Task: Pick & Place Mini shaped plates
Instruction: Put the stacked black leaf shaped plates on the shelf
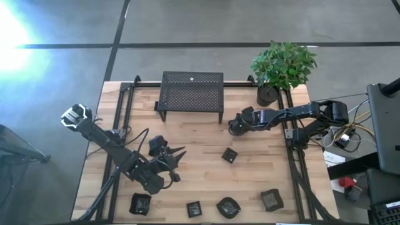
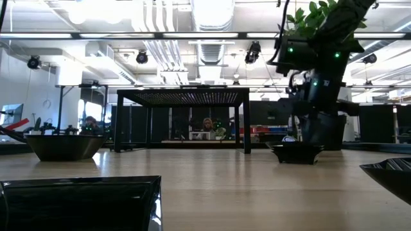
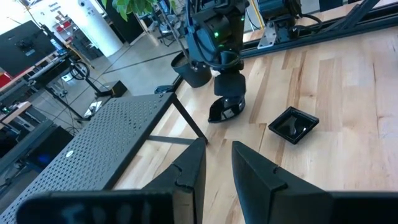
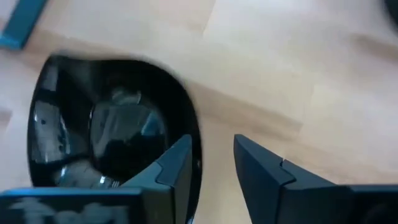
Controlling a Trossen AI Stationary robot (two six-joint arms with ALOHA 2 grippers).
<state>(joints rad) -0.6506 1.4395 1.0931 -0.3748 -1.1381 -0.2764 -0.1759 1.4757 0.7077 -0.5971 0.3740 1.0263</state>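
Several small glossy black plates lie on the wooden table: a square one (image 1: 229, 155) in the middle and a row along the near edge (image 1: 228, 207). My right gripper (image 4: 214, 155) points down, open, over a rounded plate (image 4: 106, 130) lying on the table right of the mesh stand (image 1: 192, 94). One finger is over the plate's inside, the other outside its rim. The low view shows this plate (image 2: 295, 153) flat on its base. My left gripper (image 3: 217, 155) hangs open and holds nothing, above the table's near left (image 1: 178, 159). My right gripper comes from above with its fingers either side of the plate's rim (image 4: 196, 146). Whether a finger (image 4: 177, 165) touches the rim, I cannot tell. The plate rests on the table.
A potted plant (image 1: 281, 69) stands at the far right corner, just behind my right arm. The mesh stand sits at the far middle on thin legs. Another plate (image 1: 156, 145) lies beside my left gripper. Bare wood lies between the stand and the near row of plates.
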